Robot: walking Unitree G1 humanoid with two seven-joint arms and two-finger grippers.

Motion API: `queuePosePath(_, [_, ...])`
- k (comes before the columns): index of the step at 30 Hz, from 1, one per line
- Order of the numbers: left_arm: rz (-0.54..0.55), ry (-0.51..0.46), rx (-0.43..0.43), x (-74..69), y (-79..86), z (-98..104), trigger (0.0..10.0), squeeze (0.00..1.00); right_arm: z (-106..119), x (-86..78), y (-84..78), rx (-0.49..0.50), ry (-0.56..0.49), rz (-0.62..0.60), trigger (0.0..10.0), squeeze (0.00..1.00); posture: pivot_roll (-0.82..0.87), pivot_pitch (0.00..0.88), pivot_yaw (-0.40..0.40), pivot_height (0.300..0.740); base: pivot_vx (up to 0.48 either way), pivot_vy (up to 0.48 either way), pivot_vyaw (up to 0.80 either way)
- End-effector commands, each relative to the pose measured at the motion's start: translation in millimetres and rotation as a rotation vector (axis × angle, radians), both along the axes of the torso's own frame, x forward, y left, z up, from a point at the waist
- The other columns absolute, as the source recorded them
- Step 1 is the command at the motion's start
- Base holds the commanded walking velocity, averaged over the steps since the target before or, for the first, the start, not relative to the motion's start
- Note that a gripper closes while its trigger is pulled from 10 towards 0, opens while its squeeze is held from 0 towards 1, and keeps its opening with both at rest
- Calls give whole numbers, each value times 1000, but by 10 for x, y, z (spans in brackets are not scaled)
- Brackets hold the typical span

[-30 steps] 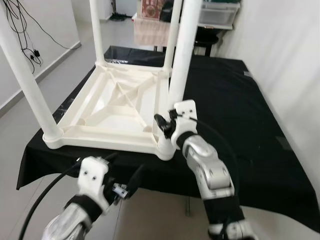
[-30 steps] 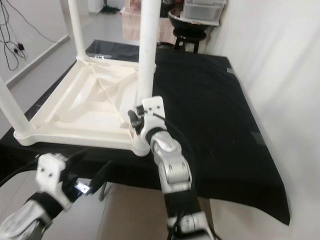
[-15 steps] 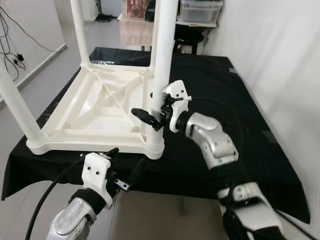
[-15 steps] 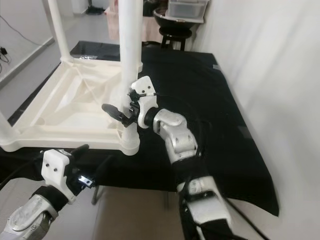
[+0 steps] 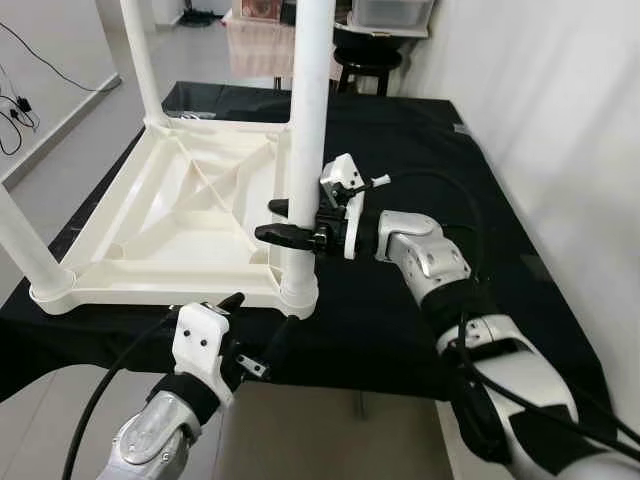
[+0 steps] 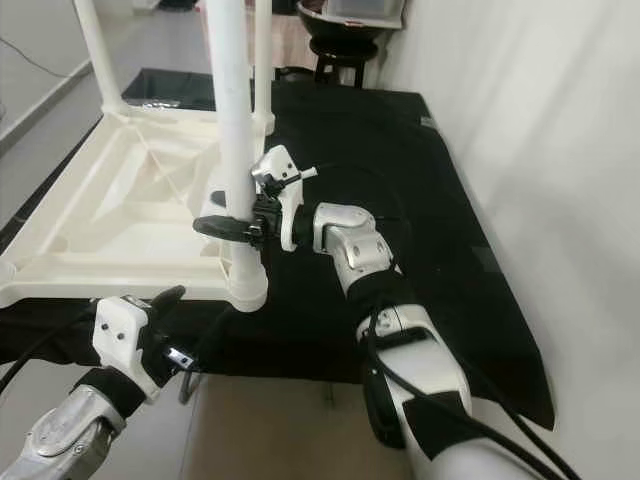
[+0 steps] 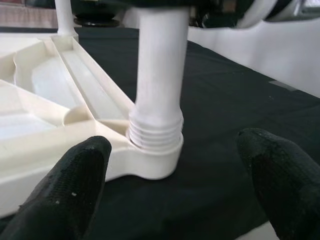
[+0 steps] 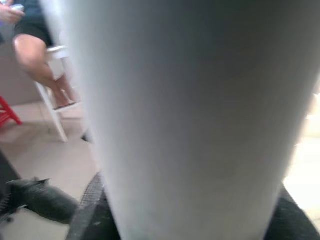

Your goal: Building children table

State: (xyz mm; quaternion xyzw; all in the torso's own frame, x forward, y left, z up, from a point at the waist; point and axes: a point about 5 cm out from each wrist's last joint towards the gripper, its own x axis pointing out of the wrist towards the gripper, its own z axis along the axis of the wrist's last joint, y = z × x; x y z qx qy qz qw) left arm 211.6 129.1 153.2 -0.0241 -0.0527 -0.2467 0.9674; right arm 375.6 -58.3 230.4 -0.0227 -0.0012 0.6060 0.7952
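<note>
The white table leg (image 5: 305,150) stands upright in the near corner socket of the upturned table top (image 5: 190,215). The right gripper (image 5: 290,222) is clamped around it, fingers crossing its vertical axis. The left gripper (image 5: 255,335) hangs spread apart below the socket, grasping nothing.

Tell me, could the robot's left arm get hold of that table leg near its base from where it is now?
Probably yes. The left gripper is open and aimed at the base of the table leg, with the table top's corner socket between them.
</note>
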Motion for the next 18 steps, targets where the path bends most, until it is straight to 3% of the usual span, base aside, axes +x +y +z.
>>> queuePosePath(1, [1,-1,-5,-19,-19,-2,10000,0,11,-1,32,21,24,24,0,0,110,113,-120,740,0,0,0])
queuePosePath(8, [-6,5,-28,-22,-22,5,10000,0,31,53,-86,38,8,-54,0,0,91,129,-112,740,0,0,0])
queuePosePath(11, [-9,3,-27,-12,-23,18,10000,0,-59,126,-185,36,9,-359,0,0,82,145,-116,740,0,0,0])
queuePosePath(12, [-9,3,-27,-12,-23,18,10000,0,-59,126,-185,36,9,-359,0,0,82,145,-116,740,0,0,0])
queuePosePath(13, [-7,1,-25,-8,-20,22,10000,0,-140,138,-214,39,35,-515,0,0,81,146,-115,740,0,0,0])
queuePosePath(14, [-7,1,-25,-8,-20,22,10000,0,-140,138,-214,39,35,-515,0,0,81,146,-115,740,0,0,0])
queuePosePath(15, [-1,-1,-22,3,-7,27,10000,0,-249,142,-268,24,48,-758,0,0,68,150,-106,740,0,0,0])
queuePosePath(17, [-1,-1,-22,3,-7,27,10000,0,-249,142,-268,24,48,-758,0,0,68,150,-106,740,0,0,0])
queuePosePath(18, [4,-4,-21,16,5,34,10000,0,-461,-25,-143,40,116,-838,0,0,57,150,-92,740,0,0,0])
